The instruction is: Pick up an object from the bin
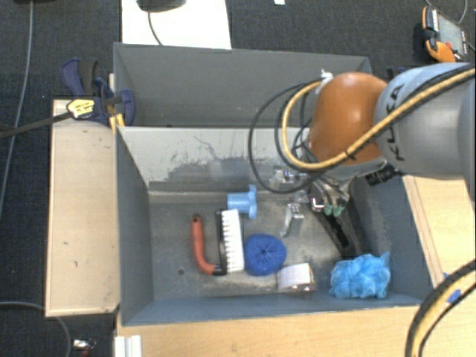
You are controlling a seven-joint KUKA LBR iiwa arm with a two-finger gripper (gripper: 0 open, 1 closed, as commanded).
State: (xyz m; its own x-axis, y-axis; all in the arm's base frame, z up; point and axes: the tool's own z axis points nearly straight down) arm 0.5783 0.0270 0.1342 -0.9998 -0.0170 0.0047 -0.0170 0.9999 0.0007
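Claw (292, 222) near blue ball (265, 254); white brush (230, 242) lengthwise front-to-back beside it.

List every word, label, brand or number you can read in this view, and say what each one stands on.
"KU": dark letters on the grey arm; the rest of the word cannot be made out.
white block at the front of the bin: no readable print.
brush, blue ball, crumpled blue cloth: no text on them.

Dark carpet floor (44, 43); thin black cable (31, 50) at left; orange-black device (439, 39) at top right.
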